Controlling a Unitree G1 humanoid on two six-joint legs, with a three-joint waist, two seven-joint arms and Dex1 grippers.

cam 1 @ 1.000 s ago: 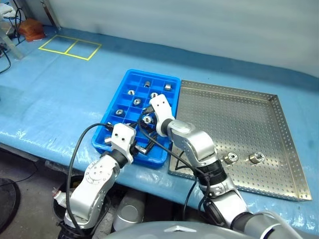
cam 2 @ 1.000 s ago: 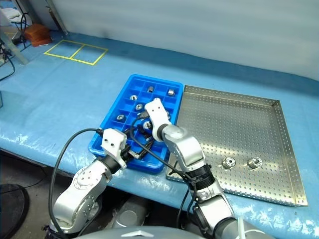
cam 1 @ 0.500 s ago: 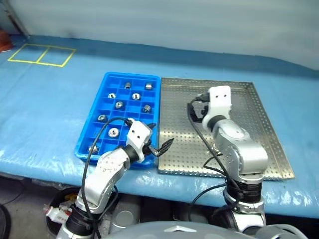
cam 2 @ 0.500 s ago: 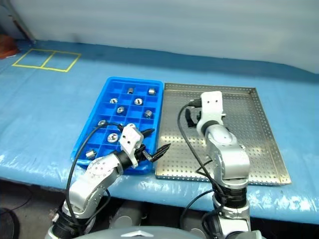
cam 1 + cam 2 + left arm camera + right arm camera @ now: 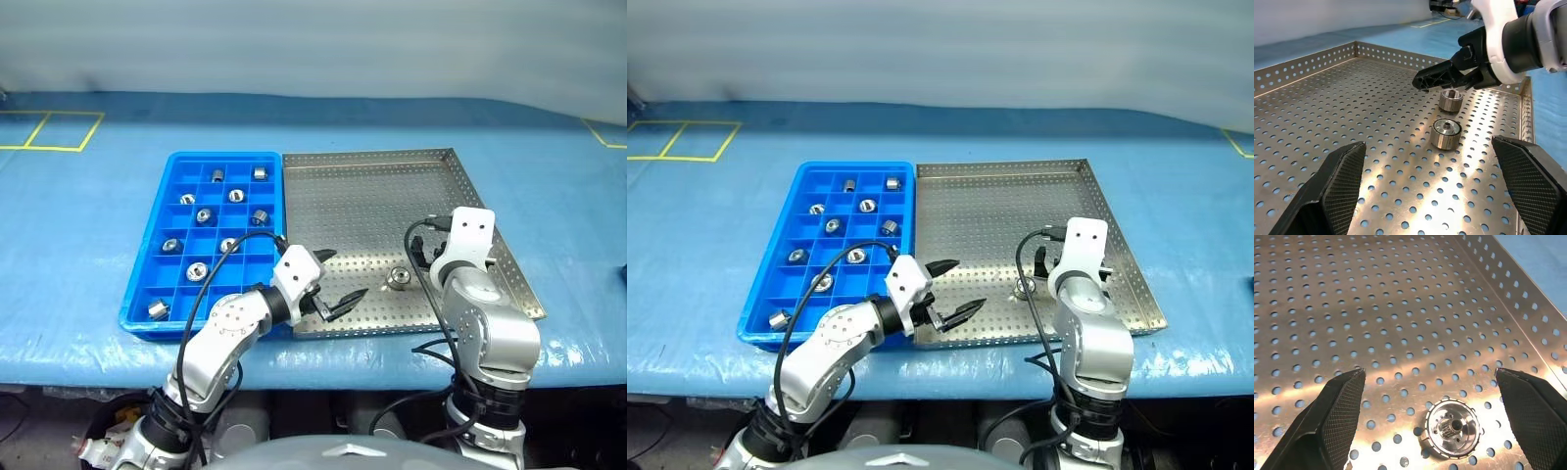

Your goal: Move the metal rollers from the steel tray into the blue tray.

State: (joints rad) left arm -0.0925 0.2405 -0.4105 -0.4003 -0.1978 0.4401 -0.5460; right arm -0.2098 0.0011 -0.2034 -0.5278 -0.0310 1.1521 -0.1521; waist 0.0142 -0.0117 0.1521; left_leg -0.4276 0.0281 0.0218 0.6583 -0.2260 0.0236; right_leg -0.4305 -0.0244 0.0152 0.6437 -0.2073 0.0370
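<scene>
Right gripper (image 5: 1425,426): spread, empty; has swung off the blue tray to just above a roller (image 5: 1452,428).
Left gripper (image 5: 333,284): spread, lower centre.
Steel tray (image 5: 372,196): two rollers remain.
Blue tray (image 5: 157,284): upper left, ten placed.

Blue plastic-covered table (image 5: 88,225) with yellow tape squares (image 5: 49,130), pale wall (image 5: 313,44) behind.

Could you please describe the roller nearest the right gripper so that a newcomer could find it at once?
Start at the steel tray, right of the blue tray. Two metal rollers stand near its front right corner. The one meant is the farther roller, under the open right gripper; the other roller stands close by.
</scene>
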